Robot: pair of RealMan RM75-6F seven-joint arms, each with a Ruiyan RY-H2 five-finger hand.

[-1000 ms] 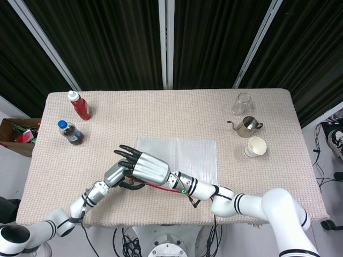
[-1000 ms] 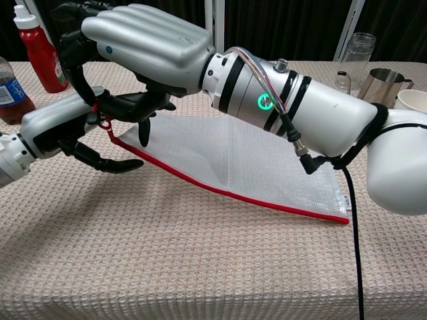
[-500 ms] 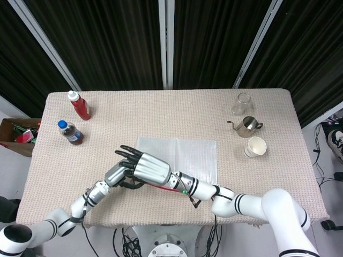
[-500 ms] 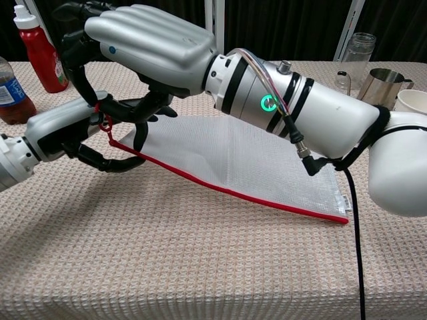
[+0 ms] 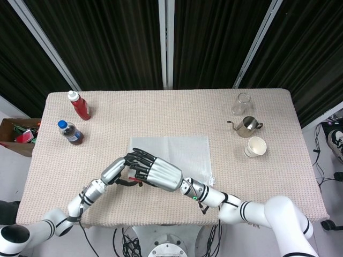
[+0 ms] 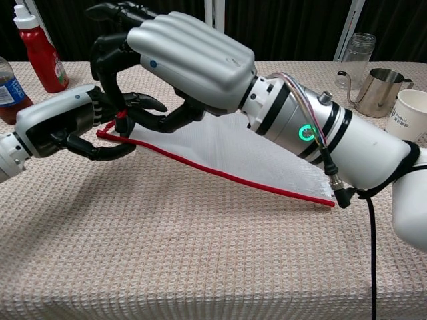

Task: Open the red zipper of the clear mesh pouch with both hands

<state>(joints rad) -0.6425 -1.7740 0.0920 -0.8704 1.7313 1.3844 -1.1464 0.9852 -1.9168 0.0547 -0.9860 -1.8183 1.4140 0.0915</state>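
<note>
The clear mesh pouch (image 5: 177,152) (image 6: 253,150) lies mid-table, its red zipper (image 6: 227,179) along the near edge. Its left corner is raised off the cloth and the right end rests on the table. My left hand (image 5: 115,170) (image 6: 60,127) grips that raised corner from the left. My right hand (image 5: 159,173) (image 6: 190,60) arches over it, fingertips curled down and pinching the small red zipper pull (image 6: 122,116) right next to the left hand's fingers. The right hand hides much of the corner in the head view.
A red sauce bottle (image 5: 80,105) and a dark drink bottle (image 5: 70,132) stand at the table's left. A glass (image 5: 242,103), a steel pitcher (image 5: 247,126) and a paper cup (image 5: 256,146) stand at the right. A cardboard box (image 5: 16,134) sits off the left edge.
The right hand moved a little right and the pouch slid a little left. Its left corner rides higher.
</note>
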